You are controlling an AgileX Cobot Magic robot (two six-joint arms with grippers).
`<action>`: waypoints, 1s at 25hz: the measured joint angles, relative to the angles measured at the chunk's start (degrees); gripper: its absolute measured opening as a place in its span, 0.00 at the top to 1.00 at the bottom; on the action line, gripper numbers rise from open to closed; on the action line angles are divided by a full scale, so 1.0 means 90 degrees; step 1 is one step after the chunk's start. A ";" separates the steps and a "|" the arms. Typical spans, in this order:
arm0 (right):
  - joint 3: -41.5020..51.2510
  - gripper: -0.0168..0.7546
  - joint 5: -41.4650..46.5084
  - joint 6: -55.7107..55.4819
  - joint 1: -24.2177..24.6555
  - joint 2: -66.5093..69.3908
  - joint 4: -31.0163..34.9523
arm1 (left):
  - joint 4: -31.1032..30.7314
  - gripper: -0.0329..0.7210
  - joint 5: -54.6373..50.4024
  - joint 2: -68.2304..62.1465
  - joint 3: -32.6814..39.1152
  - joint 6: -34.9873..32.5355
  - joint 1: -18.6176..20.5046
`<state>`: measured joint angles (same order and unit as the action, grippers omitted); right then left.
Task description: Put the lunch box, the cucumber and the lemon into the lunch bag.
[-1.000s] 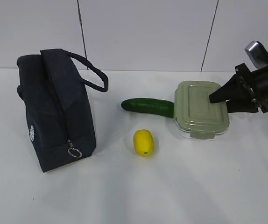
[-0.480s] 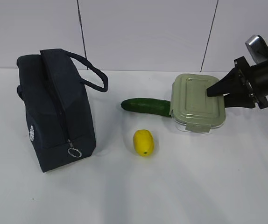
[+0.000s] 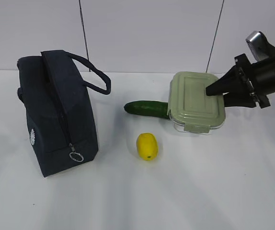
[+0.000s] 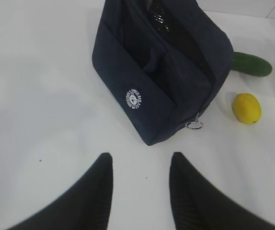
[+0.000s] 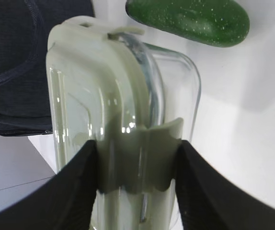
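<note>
The lunch box (image 3: 192, 103), clear with a sage-green lid, hangs tilted above the table with my right gripper (image 3: 215, 93) shut on its right end. In the right wrist view the fingers clamp the lid clip of the lunch box (image 5: 113, 105) from both sides. The dark green cucumber (image 3: 146, 109) lies on the table, its right end hidden behind the box. The yellow lemon (image 3: 147, 146) sits in front of it. The navy lunch bag (image 3: 56, 115) stands at the left, top unzipped. My left gripper (image 4: 141, 165) hovers open and empty over bare table in front of the lunch bag (image 4: 161, 67).
The bag's metal ring pull (image 3: 76, 156) hangs at its lower front corner, and a loop handle (image 3: 97, 76) sticks out toward the cucumber. A white wall rises behind the white table (image 3: 185, 191).
My right gripper has raised the lunch box off the table and carried it left, toward the cucumber and bag. The bag, lemon and cucumber have not moved.
</note>
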<state>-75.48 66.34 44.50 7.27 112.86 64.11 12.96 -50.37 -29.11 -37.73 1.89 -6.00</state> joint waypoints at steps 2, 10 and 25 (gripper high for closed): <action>0.0000 0.50 0.0010 0.0000 0.0000 -0.0110 0.0021 | 0.0245 0.59 0.0257 -0.0421 0.0000 0.0000 0.0000; 0.0000 0.50 0.0025 0.0000 -0.0011 -0.0281 0.0065 | 0.1809 0.56 0.1603 -0.2176 0.0000 -0.0257 0.0000; 0.0000 0.50 0.0039 0.0000 -0.0011 -0.0469 0.0076 | 0.3847 0.48 0.1247 -0.5706 -0.2185 -0.1910 0.0739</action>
<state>-75.48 66.69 44.50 7.17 108.64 64.79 47.59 -39.14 -80.47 -57.39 -15.31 0.65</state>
